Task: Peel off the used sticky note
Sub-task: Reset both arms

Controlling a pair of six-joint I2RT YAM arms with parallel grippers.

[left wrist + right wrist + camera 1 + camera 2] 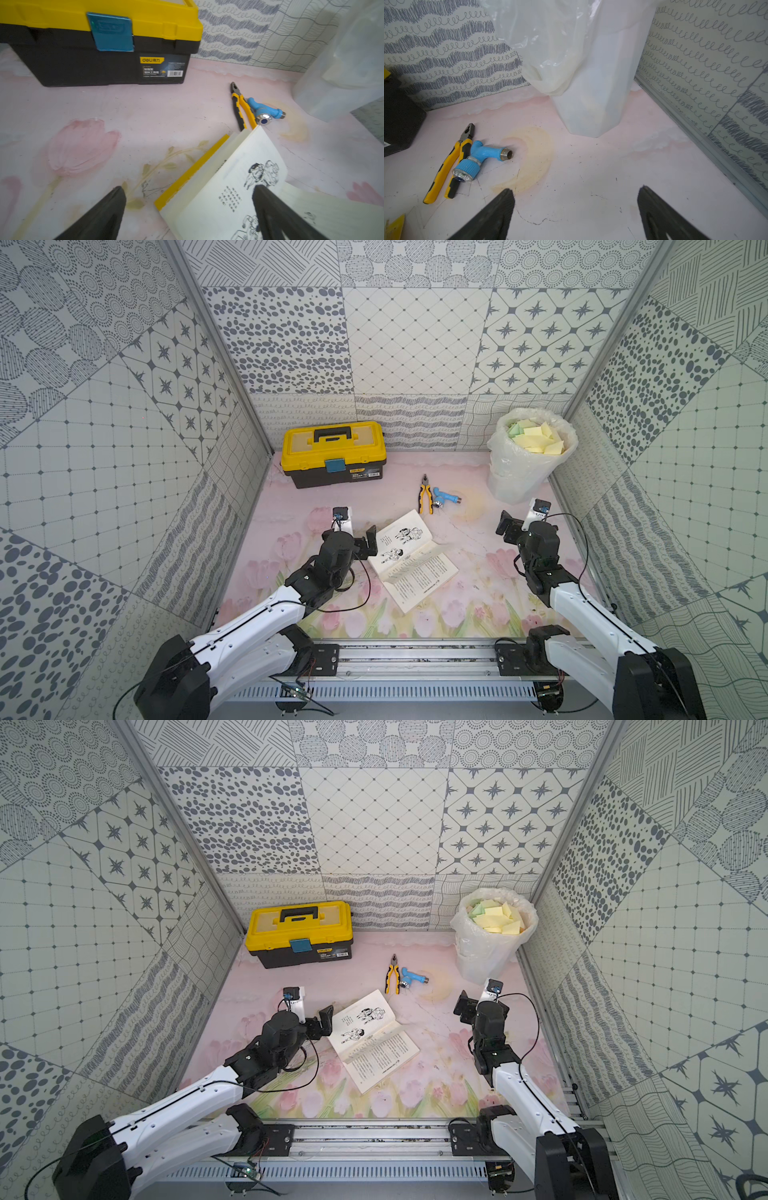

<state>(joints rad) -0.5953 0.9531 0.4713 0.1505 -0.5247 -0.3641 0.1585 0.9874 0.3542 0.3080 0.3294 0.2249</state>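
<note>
Sticky notes (536, 437) in bin (515, 485); toolbox (83, 62) reads "deli".

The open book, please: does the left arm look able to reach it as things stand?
Probably yes: the left gripper is open right at the edge of the book, with nothing between them.

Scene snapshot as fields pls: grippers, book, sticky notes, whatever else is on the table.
left gripper: open, empty, at the left edge of the book
right gripper: open, empty, over bare table near the bin
book: lying open mid-table, illustrated page up
sticky notes: yellow and green, piled in the lined bin, back right; none visible on the open pages
toolbox: yellow lid shut, back left
pliers: beside blue tap, behind the book
</note>
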